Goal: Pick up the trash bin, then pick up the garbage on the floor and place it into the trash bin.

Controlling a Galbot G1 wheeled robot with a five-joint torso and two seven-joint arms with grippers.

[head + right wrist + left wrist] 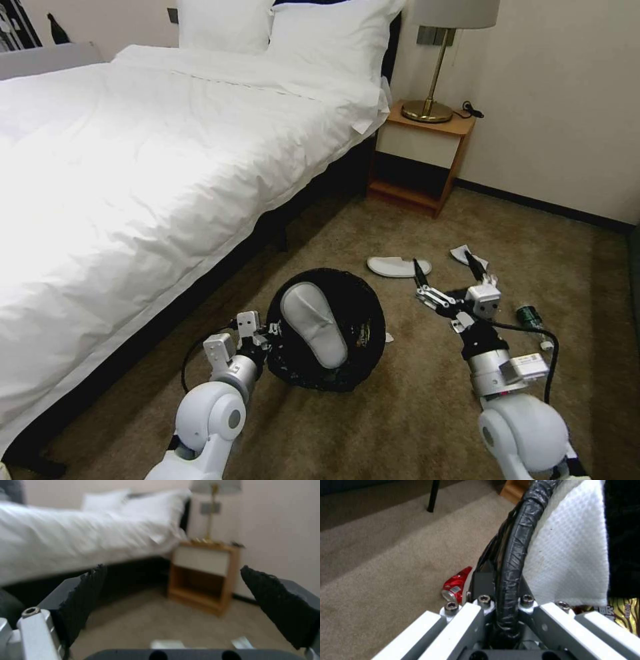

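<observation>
- Carpet (400, 413) beside the bed (133, 167): left gripper (263, 337) clamps the trash bin (360, 313) rim, one slipper (313, 323) inside.
- Right gripper (443, 270) spread, empty.
- Second slipper (398, 267), tissue (467, 255), green bottle (531, 317), red can (456, 586) left.

Left gripper (270, 333) fingertips hidden behind the trash bin (360, 313) rim in the head view; a red can (456, 585) on the carpet in the left wrist view. Bin's lower contents mostly hidden beneath a white slipper (313, 323). Green bottle (531, 317) too small to read, partly hidden by the right arm's cable.
</observation>
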